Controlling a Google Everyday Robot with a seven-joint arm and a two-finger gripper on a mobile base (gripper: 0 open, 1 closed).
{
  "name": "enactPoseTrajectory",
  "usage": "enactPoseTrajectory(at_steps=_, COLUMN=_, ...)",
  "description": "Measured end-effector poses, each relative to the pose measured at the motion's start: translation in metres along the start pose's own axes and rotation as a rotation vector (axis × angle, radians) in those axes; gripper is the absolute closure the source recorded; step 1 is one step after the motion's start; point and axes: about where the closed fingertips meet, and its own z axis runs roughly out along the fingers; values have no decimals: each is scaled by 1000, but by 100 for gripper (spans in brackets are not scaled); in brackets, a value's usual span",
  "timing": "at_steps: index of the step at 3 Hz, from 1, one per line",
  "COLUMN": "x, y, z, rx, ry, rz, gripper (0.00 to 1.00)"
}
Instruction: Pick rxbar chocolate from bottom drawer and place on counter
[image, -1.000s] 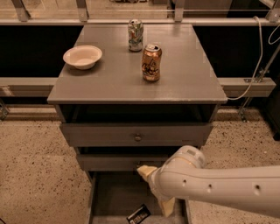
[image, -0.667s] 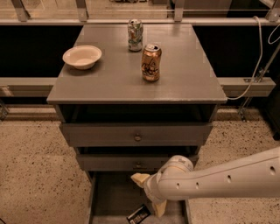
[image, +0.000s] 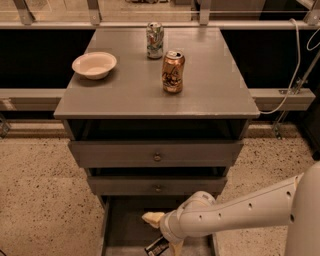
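The snack bar (image: 156, 246) lies flat on the floor of the open bottom drawer (image: 125, 225), near its front edge and at the very bottom of the view. The gripper (image: 163, 233) hangs inside the drawer right over it. Its two pale fingers (image: 152, 218) stand apart, one pointing left above the bar and the other reaching down just beside its right end. Nothing is clamped yet.

The step in hand looks like the reach and grasp. The next move probably calls for settling the fingers on either side of the bar and closing on it, then lifting it clear of the drawer front and up to the counter (image: 125, 95). There a copper can (image: 173, 71), a second can (image: 155, 40) and a bowl (image: 94, 64) stand.

Compared with a moment ago, the arm has sunk lower and shifted left into the drawer. The bar has not moved.
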Motion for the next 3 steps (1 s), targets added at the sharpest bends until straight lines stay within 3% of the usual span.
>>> enactPoseTrajectory(at_steps=1, x=0, y=0, z=0, rx=0, ry=0, rz=0, gripper=0)
enactPoseTrajectory(at_steps=2, x=20, y=20, z=31, rx=19, ry=-62, rz=109, gripper=0)
enactPoseTrajectory(at_steps=3, x=47, y=32, z=50, rx=98, ry=-174, rz=326, gripper=0)
